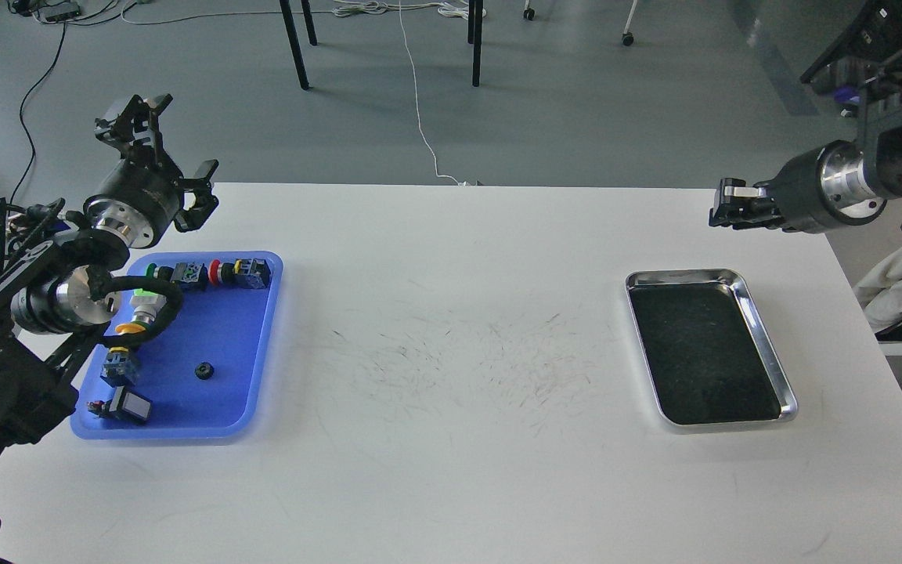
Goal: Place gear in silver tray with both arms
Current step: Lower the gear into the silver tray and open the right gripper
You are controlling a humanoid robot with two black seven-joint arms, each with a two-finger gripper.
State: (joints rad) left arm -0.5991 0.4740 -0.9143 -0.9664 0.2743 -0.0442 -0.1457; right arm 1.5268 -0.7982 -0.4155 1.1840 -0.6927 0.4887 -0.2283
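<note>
The gear [203, 370] is a small black toothed ring lying in the blue plastic tray [220, 321] at the table's left. The silver tray [705, 352] lies on the table's right side, and its dark base holds nothing. My left gripper [171, 150] is open and empty, raised above the table's back left corner, behind the blue tray. My right gripper [734, 205] is held high over the table's back right edge, behind the silver tray, with its fingers together and nothing seen in them.
The blue tray also holds several push-button switches [212, 273] along its back wall and left side. The white table [451, 376] has scuff marks in the middle. Chair legs and cables are on the floor behind.
</note>
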